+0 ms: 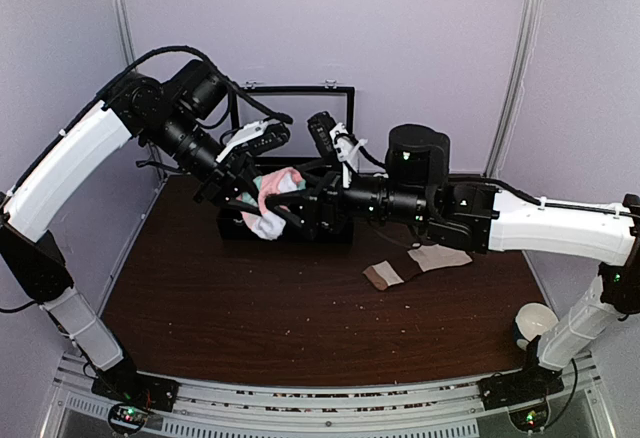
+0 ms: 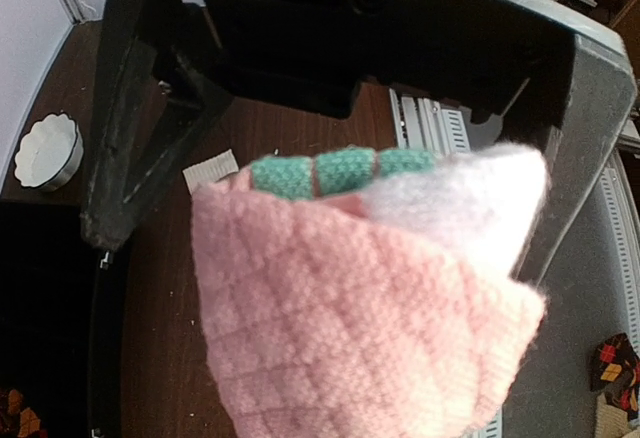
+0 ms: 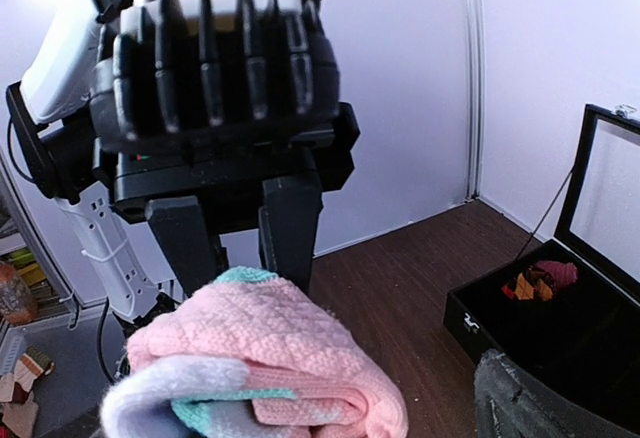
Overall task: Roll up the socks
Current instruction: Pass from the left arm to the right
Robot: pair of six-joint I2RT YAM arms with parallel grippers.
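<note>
While the left pincer [image 3: 247,276] is clamped on the pink sock [image 1: 268,201], holding the folded wad in the air over the open black case [image 1: 235,226] at the back of the counter [image 1: 250,308], the right pincer [image 1: 305,208] faces it from the right with jaws spread wide and nothing in them. The coming move turns on this: the wad lies straight ahead of the right pincer, just beside its tips, with its folds running across that pincer's line of reach. The cream-beige sock [image 1: 440,256] lies flat on the counter under the right forearm, well apart from the wad, so the right arm is the nearer one for it.
</note>
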